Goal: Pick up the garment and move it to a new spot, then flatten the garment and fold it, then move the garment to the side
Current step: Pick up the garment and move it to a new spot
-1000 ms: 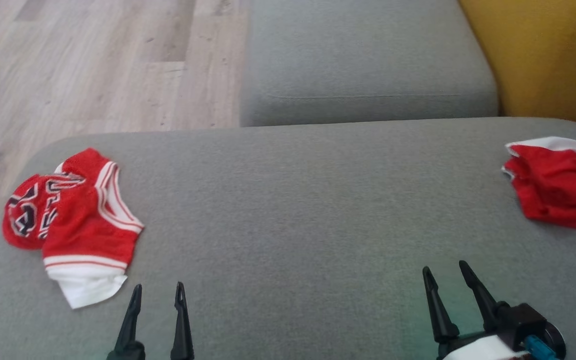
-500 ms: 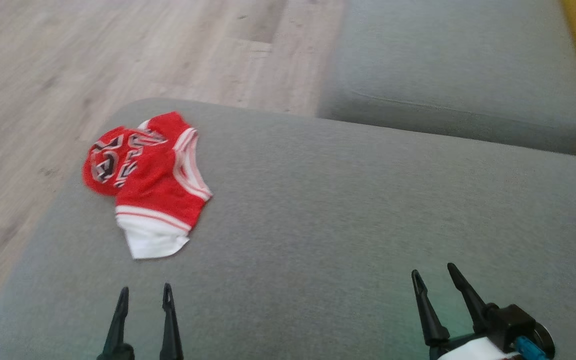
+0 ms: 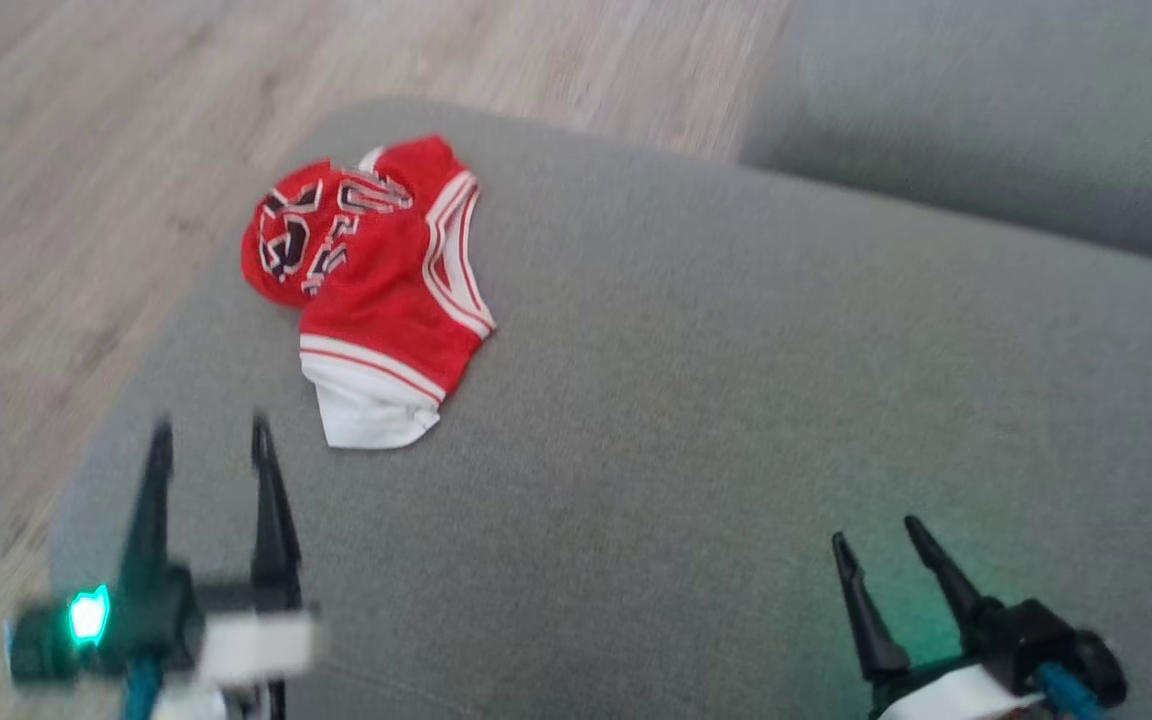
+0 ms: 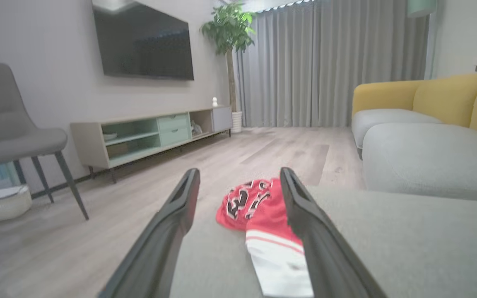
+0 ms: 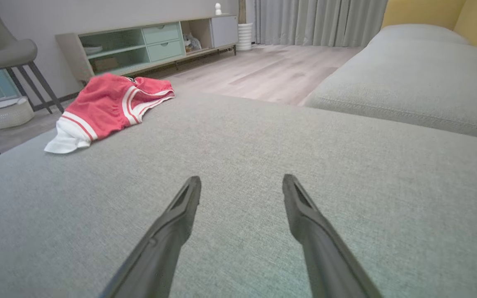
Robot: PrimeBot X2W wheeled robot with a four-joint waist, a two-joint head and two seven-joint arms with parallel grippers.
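At the near edge of the seat point(image 3: 736, 420), the left gripper point(image 3: 208, 432) hangs with fingers apart and empty, just short of the garment point(image 3: 376, 290); the right gripper point(image 3: 876, 535) is likewise spread and empty, well apart from it. The garment lies crumpled and doubled over near the seat's far left corner, white hem nearest the left gripper, printed part farthest. Expect thin mesh cloth: light, soft, limp, likely to sag when lifted. Recommended hold: pinch the white hem or the striped edge, where the band should give firm purchase. Nothing lies between left gripper and garment. Beyond the corner the seat drops to the floor point(image 3: 86, 150); a loose release there could lose the garment. Farther off stand a chair point(image 4: 15, 145) and a cabinet point(image 4: 139, 132).
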